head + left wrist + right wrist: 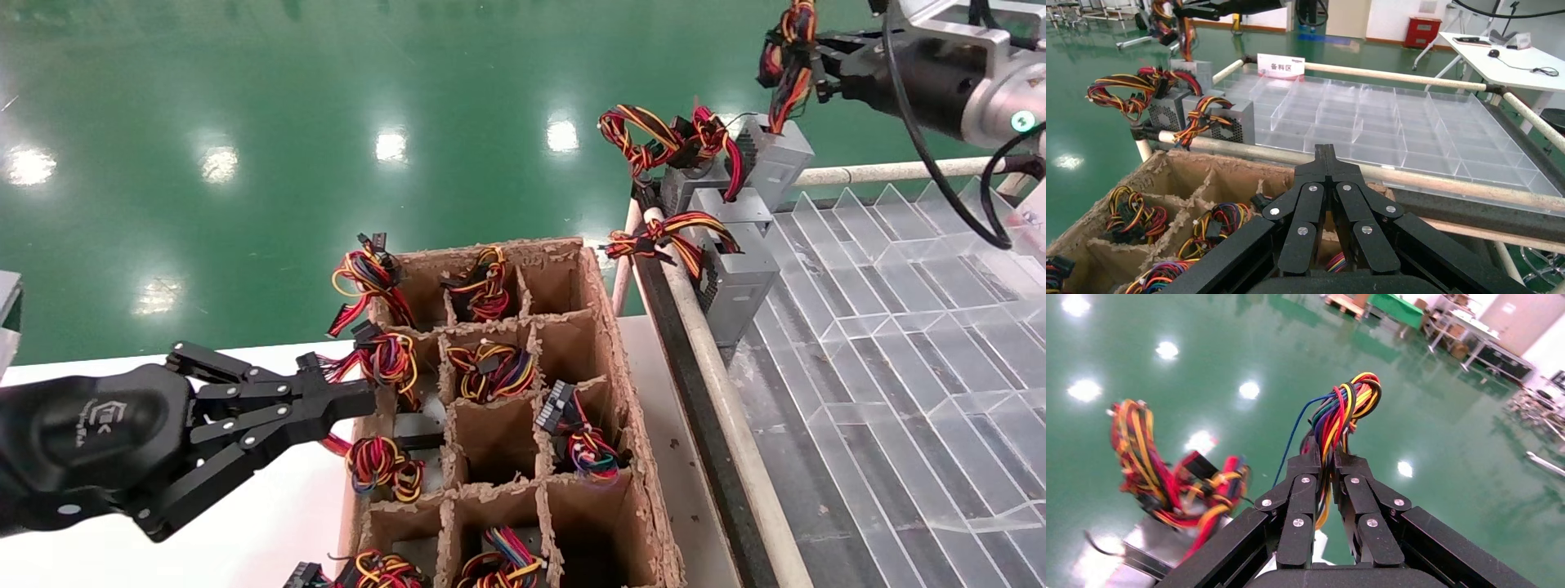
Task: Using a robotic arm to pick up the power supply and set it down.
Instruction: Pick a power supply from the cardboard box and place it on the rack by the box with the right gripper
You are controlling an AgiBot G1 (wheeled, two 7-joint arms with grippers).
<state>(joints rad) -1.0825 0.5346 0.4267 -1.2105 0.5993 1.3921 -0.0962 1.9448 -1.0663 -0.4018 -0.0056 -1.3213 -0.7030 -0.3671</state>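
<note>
Right gripper clamped on the supply's wires

The supply hangs below it; the left gripper sits closed over the box.

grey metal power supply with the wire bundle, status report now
Right hand shut on wire bundle of grey metal power supply, box at clear tray's far corner. Left hand shut, beside cardboard crate.

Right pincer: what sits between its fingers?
The power supply's wire bundle passes between the right pincer's fingers, clearest in the right wrist view.
</note>
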